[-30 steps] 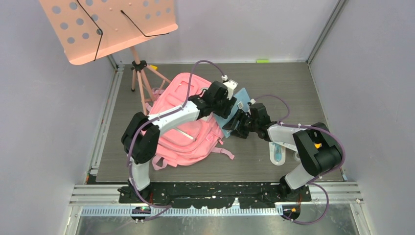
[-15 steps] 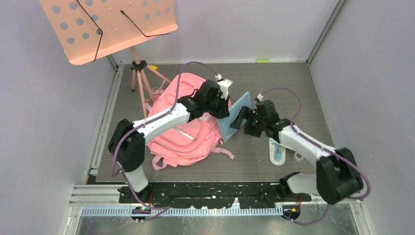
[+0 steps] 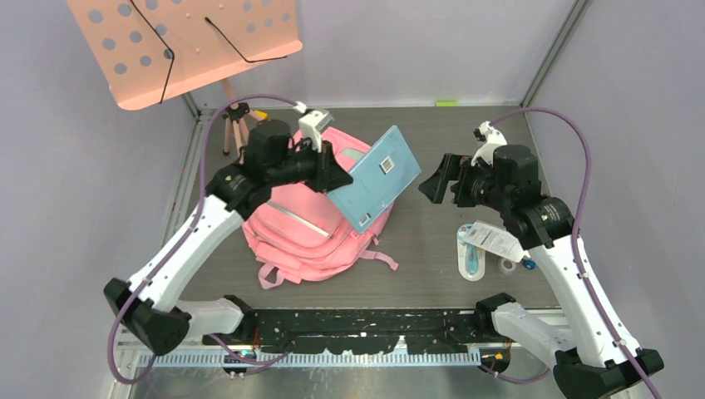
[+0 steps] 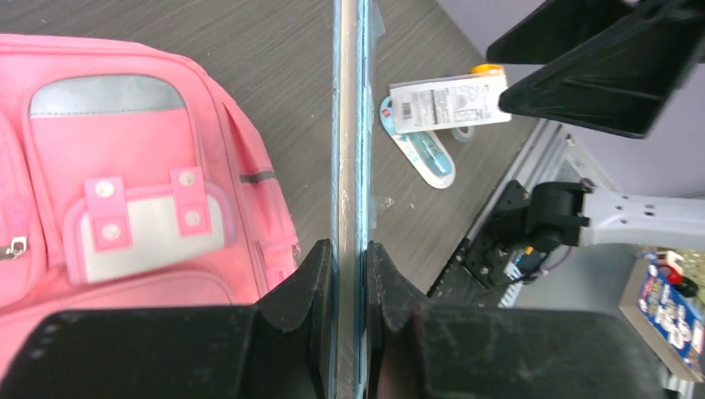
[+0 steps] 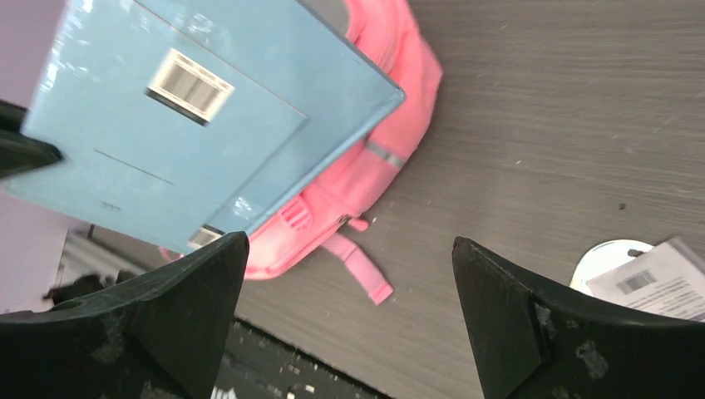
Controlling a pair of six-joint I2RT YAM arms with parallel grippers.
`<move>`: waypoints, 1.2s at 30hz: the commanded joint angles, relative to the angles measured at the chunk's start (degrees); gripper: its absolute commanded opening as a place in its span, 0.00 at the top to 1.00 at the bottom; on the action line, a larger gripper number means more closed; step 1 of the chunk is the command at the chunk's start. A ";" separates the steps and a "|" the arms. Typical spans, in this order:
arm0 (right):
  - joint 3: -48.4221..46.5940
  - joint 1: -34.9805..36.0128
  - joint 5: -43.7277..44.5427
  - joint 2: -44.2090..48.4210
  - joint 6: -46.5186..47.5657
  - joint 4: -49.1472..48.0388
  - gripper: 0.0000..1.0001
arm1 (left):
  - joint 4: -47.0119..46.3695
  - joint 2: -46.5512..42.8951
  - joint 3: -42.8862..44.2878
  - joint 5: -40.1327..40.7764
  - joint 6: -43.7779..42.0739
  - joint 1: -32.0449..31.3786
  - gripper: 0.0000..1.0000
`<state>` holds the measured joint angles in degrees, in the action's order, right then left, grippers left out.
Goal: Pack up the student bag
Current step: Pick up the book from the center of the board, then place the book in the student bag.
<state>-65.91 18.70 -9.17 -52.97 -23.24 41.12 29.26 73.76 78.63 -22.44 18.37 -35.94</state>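
The pink student bag (image 3: pixel 295 233) lies flat on the dark table, front pockets up; it also shows in the left wrist view (image 4: pixel 125 183) and the right wrist view (image 5: pixel 366 174). My left gripper (image 3: pixel 332 176) is shut on a thin light-blue book (image 3: pixel 378 176) and holds it in the air over the bag's right side. In the left wrist view the book (image 4: pixel 350 125) is edge-on between my fingers. In the right wrist view its cover (image 5: pixel 191 125) bears a barcode label. My right gripper (image 3: pixel 439 179) is open and empty, raised to the right of the book.
A salmon-pink perforated music stand (image 3: pixel 187 50) on a tripod (image 3: pixel 235 125) stands at the back left. A packaged item with a white label (image 3: pixel 490 241) and a small round thing (image 3: pixel 505 265) lie right of the bag. Grey walls close in the table.
My left arm has lifted the blue book off the table and swung back left with it. My right gripper has let go of the book and drawn back right and up.
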 commanded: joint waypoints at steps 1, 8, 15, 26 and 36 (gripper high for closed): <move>-1.61 -0.09 -13.10 0.58 5.17 5.49 0.00 | 1.49 -7.64 -2.33 -12.85 2.28 3.53 1.00; 1.71 -0.07 -27.65 0.74 3.11 -0.35 0.01 | 3.12 -12.81 -5.41 -24.72 4.22 7.45 1.00; 0.73 -0.07 -30.87 -2.12 5.25 -0.69 0.01 | -2.85 -14.12 -8.51 -34.82 8.25 8.70 1.00; 6.63 -0.05 -42.01 -3.96 -6.38 -17.99 0.02 | -2.16 -14.04 -8.44 -37.35 5.65 8.79 1.00; 7.91 0.02 -50.91 -2.47 -16.09 -25.75 0.36 | -2.05 -15.67 -8.64 -36.68 2.82 8.84 1.00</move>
<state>-55.81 18.63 -55.35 -57.10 -37.43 18.33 31.16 60.42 68.34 -55.75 22.06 -27.31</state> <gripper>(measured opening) 0.768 0.144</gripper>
